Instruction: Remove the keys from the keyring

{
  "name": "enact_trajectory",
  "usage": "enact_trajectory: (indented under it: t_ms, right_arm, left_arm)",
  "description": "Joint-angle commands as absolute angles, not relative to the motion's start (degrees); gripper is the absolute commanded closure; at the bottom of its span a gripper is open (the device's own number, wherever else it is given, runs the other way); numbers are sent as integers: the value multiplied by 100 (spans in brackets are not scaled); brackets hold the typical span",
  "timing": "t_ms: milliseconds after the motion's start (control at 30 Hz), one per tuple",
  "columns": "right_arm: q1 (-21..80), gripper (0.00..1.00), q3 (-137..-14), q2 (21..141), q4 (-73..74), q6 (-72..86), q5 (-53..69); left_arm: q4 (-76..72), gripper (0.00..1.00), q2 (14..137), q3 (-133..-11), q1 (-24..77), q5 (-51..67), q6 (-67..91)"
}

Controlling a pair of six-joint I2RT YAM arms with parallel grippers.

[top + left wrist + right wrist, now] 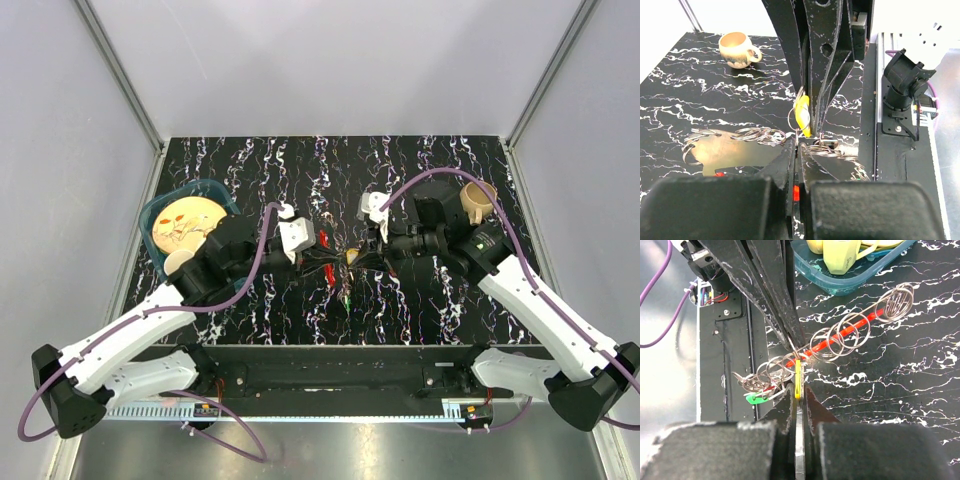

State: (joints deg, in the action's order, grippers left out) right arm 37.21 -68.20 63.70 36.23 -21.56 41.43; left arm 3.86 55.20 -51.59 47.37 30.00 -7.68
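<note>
The keyring (840, 335) is a chain of grey metal loops with a red piece through it, held above the table between both grippers. My left gripper (797, 146) is shut on one thin loop of it; red shows between its jaws. My right gripper (799, 390) is shut on a yellow-headed key (799, 377), whose silver blade runs back between the jaws. That key also shows in the left wrist view (802, 115). A green-headed key (756, 399) hangs from loops at the chain's near end. In the top view the grippers meet at the yellow key (352, 256).
A tan mug (477, 200) stands at the back right behind the right arm. A blue tray (150, 225) with a plate sits at the left, and shows with yellow cups in the right wrist view (860, 282). The black mounting rail (330, 370) runs along the near edge.
</note>
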Motion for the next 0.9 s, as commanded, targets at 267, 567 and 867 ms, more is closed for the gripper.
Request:
enact_trajectory:
  t_ms: [267, 567, 867]
  right_arm:
    - [3718, 100, -7119, 6389, 3146, -1582, 4043]
    - [3718, 100, -7435, 6758, 3453, -1354, 3911]
    - [3683, 100, -7831, 7154, 3946, -844, 2998]
  left_arm:
    - [378, 100, 5537, -5133, 4746, 2813, -949]
    - [747, 100, 5871, -5432, 4913, 2603, -1222]
    - [756, 100, 5546, -5133, 5001, 2803, -1608]
